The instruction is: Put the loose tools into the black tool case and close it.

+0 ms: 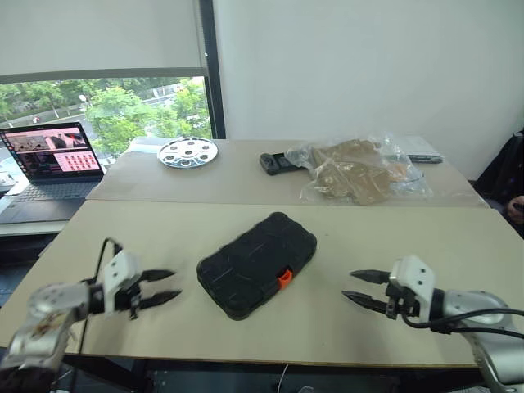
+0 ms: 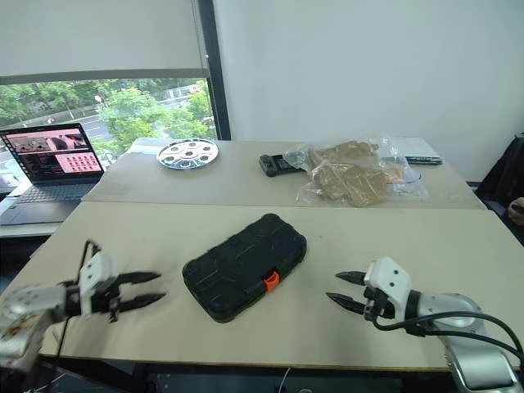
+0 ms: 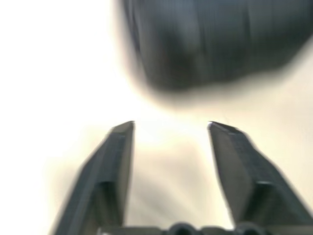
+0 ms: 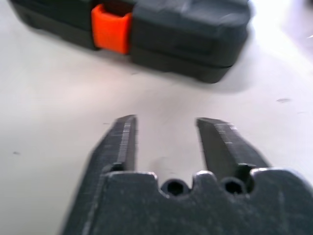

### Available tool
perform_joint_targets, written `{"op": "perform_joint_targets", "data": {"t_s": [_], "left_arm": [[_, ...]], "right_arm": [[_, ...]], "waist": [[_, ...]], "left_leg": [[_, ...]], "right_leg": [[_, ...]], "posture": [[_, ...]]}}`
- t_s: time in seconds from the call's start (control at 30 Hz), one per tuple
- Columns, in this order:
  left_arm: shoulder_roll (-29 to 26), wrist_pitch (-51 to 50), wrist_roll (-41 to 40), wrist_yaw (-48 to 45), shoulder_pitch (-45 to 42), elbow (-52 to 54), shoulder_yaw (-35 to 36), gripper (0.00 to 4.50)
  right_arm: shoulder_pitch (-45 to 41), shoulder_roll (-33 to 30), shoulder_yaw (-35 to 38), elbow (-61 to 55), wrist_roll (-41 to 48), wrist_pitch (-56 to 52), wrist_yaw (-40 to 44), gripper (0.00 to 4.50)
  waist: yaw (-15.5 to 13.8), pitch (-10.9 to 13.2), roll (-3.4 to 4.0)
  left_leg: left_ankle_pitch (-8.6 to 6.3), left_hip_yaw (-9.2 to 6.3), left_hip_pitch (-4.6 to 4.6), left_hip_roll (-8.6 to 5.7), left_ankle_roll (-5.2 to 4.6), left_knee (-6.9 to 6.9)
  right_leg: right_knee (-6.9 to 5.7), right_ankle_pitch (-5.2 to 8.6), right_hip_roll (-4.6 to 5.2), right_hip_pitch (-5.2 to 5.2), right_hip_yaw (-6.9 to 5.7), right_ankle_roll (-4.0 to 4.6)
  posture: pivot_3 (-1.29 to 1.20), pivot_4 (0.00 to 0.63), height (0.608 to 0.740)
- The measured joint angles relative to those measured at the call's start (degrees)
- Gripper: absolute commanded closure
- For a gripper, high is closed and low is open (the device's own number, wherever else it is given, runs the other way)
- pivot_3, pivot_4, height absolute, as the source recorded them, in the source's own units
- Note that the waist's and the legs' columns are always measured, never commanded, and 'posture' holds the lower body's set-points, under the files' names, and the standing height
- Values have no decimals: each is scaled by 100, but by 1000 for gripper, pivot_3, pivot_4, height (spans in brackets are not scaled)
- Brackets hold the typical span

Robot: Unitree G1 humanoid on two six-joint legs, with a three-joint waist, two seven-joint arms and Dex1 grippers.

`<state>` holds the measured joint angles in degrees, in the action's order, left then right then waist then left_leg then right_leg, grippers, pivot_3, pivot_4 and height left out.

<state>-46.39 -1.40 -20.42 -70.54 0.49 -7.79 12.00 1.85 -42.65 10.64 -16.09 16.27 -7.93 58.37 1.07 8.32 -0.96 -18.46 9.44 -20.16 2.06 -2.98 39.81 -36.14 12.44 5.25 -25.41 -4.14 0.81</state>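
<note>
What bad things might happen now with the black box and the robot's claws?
The black tool case lies shut, its orange latch facing the table's near edge. Both end effectors, left and right, are open and apart from it. A sideways nudge might slide the case. I cannot tell if the latch has fully caught, so it might pop open if lifted.

The black tool case [image 1: 257,264] lies shut on the near table, so its inside is hidden. In the left wrist view it is a smeared dark mass [image 3: 215,39], cut off by the picture's edge, and the left gripper [image 3: 171,128] has its fingers [image 3: 115,161] streaked by blur. In the right wrist view the case [image 4: 186,29] runs off the picture's edge, its orange latch [image 4: 111,28] soft-edged.

On the far table, the contents of the crinkled plastic bag [image 1: 360,170] are brownish but unreadable. The laptop [image 1: 51,160] at far left is cut by the edge, its screen too small to read. A dark shape [image 1: 512,184] at the right edge is cut off.
</note>
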Motion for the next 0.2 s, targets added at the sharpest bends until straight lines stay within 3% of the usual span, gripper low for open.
{"op": "perform_joint_targets", "data": {"t_s": [0.07,0.2], "left_arm": [[20,67,12,224,287,-22,203,0],[108,206,16,596,297,-56,439,0]], "right_arm": [[107,13,92,319,9,721,188,22],[159,42,156,865,40,1366,413,22]], "waist": [[-100,10,-20],[-195,12,-21]], "left_leg": [[-1,-7,-6,-2,0,1],[-10,-5,-9,-7,-15,1]], "right_leg": [[10,-16,7,1,-8,23],[22,-26,19,6,-10,31]], "posture": [[0,150,740],[0,150,740]]}}
